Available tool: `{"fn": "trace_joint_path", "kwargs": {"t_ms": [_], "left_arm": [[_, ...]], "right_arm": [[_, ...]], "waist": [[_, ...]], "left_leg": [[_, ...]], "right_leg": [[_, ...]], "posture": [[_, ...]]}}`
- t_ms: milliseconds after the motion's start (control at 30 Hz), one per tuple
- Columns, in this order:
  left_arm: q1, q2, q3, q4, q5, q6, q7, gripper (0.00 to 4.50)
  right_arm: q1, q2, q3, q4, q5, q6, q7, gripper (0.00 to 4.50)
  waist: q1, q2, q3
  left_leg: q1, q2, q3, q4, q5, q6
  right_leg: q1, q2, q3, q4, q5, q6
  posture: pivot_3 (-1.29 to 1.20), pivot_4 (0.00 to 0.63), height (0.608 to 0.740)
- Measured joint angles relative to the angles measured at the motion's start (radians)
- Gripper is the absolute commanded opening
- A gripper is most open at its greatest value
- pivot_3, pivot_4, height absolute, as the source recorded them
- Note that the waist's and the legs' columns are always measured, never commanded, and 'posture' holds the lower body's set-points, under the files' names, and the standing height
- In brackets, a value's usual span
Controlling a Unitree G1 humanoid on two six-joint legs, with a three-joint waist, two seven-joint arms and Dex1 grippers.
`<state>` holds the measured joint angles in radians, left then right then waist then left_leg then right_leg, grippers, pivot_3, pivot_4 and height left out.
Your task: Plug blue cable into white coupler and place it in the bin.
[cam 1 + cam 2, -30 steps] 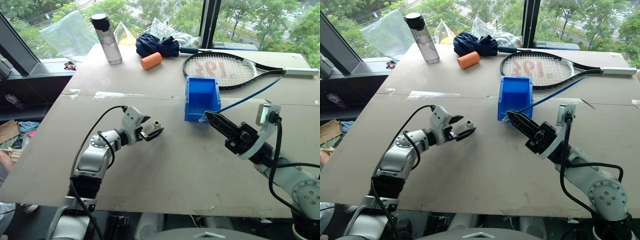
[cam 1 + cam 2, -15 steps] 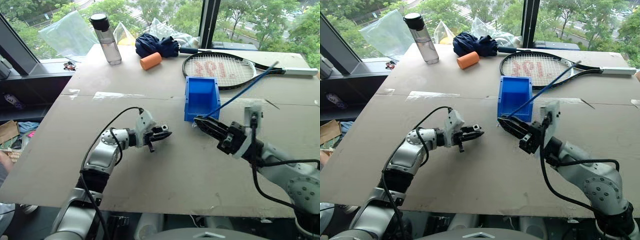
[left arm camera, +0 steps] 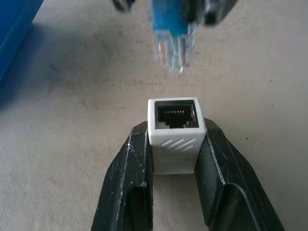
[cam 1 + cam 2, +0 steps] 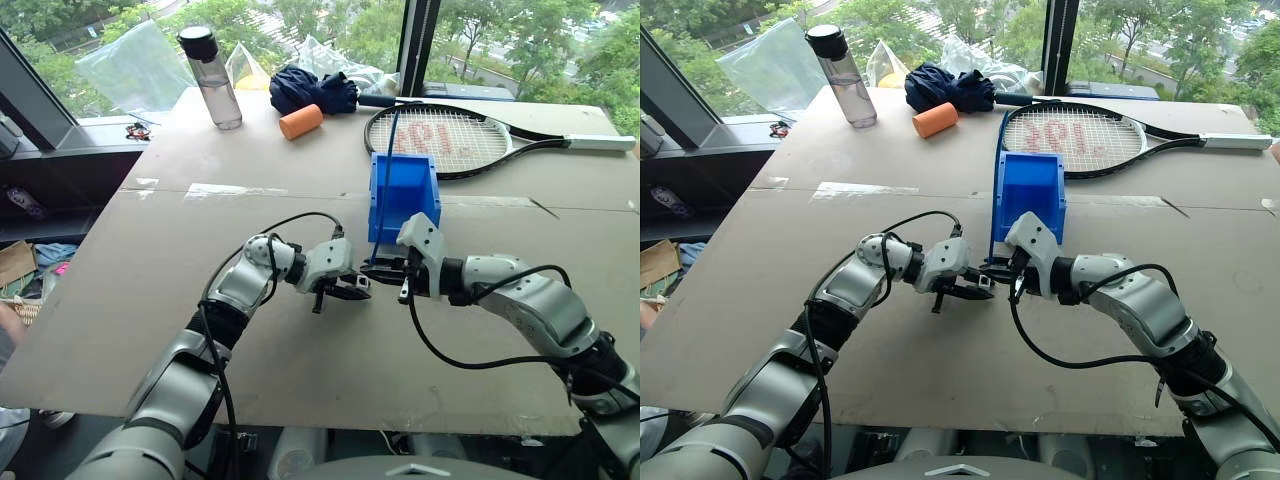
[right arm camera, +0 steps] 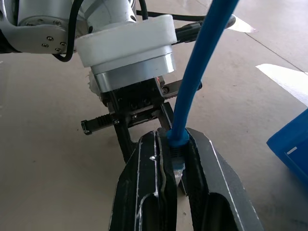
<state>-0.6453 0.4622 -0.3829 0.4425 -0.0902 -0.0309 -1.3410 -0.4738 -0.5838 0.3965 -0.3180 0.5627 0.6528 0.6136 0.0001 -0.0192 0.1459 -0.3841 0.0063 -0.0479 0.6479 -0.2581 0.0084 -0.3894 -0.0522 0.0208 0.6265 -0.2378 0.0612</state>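
Spanning both eye views, a grey-brown table is recorded as the support for every item listed.

Racket: laid flat at the far right of the table, handle pointing right.

Dark blue cloth bundle: lodged at the far edge, with an orange cylinder just beside it.

Water bottle: stood upright at the far left, black cap on.

The bin: bright blue, open-topped, set near the table's middle, just beyond the two grippers.

Left gripper: pointed toward the right gripper above the table. Its two black fingers are closed against the sides of the white coupler.

Right gripper: pointed toward the left gripper, just in front of the bin. Its fingers are pressed together on the blue cable just behind its plug.

The blue cable: pinched at its plug end; from the grip it is seen rising and running back past the bin's left side toward the racket.

The white coupler: held between the left fingers, its dark socket faced toward the plug. The clear plug is lined up just in front of the socket, a small gap apart, not inserted.
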Motion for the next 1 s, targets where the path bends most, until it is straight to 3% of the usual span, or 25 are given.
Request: {"fn": "trace_joint_path", "kwargs": {"t_ms": [467, 1000], "left_arm": [[-0.019, -0.012, 0.003, 0.024, 0.012, 0.006, -0.027, 0.55], [-0.025, -0.017, 0.01, 0.042, 0.016, 0.027, -0.037, 0.55]], "right_arm": [[-0.021, 0.053, 0.023, 0.056, -0.156, -0.013, 0.143, 0.0], [-0.042, 0.083, 0.06, 0.1, -0.277, -0.018, 0.208, 0.0]], "waist": [[-0.002, 0.0, 0.0], [-0.01, 0.0, -0.004]], "left_leg": [[0.001, 0.0, -0.002, 0.001, 0.0, 0.0], [0.004, 0.0, -0.003, 0.001, 0.0, 0.0]], "right_leg": [[0.002, 0.0, -0.002, 0.001, 0.0, 0.0], [0.005, 0.0, -0.003, 0.002, 0.0, 0.0]], "posture": [[0.0, 0.15, 0.74], [0.0, 0.15, 0.74]]}}
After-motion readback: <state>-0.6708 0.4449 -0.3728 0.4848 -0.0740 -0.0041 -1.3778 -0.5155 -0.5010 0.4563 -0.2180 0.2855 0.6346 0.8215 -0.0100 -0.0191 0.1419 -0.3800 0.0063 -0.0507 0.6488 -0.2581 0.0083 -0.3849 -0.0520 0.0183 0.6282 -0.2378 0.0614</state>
